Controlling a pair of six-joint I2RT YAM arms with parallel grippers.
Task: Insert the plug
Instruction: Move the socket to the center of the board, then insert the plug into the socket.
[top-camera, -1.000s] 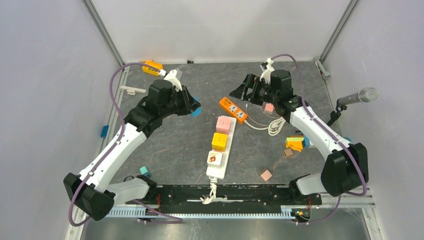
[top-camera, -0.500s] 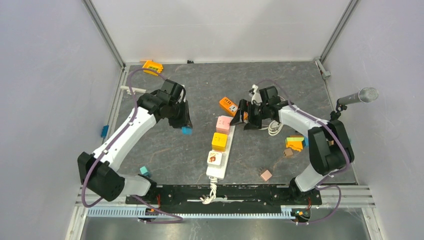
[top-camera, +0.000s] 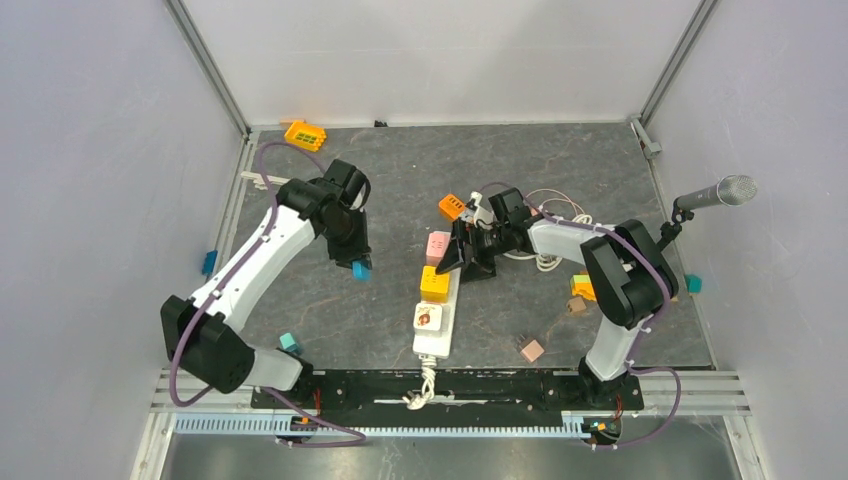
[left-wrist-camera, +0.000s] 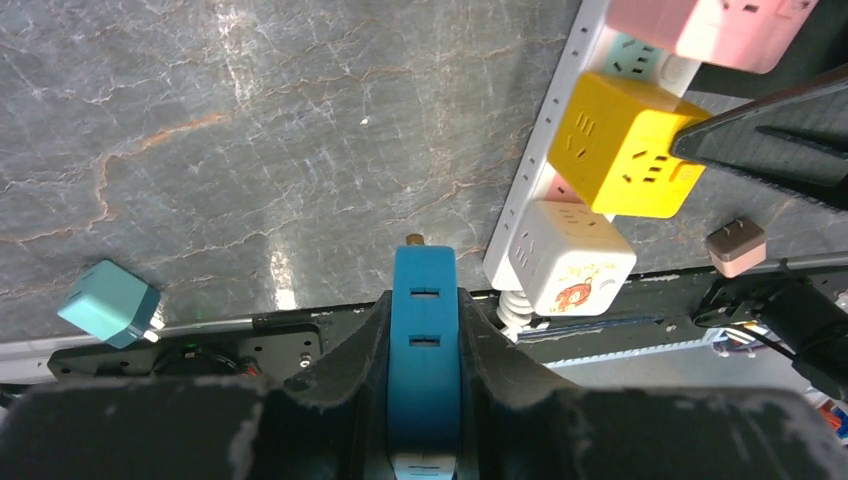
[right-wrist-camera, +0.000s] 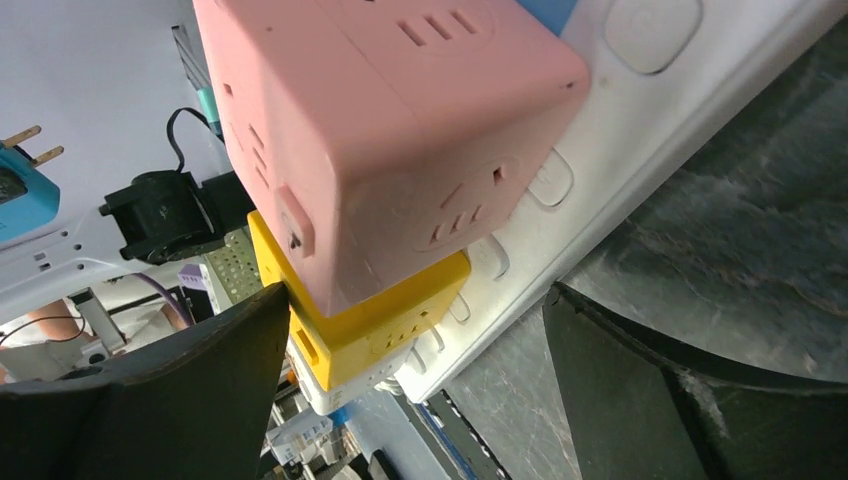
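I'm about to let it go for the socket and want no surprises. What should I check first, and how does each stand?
1. Left claw shut on blue plug: ok.
2. Prongs showing beyond the claw: ok.
3. Plug above power strip: not ok, it's over bare table beside it.
4. Free socket between pink cube and yellow cube: ok.
5. Right claw holding the strip: not ok, open.

Overhead view plus two close wrist views.
The top camera looks down from behind on the whole table (top-camera: 400, 160). The left wrist camera looks down from mid-height. The right wrist camera sits almost against the pink cube (right-wrist-camera: 380, 130). All three share the power strip (top-camera: 432, 347) and its yellow cube (top-camera: 436, 283).
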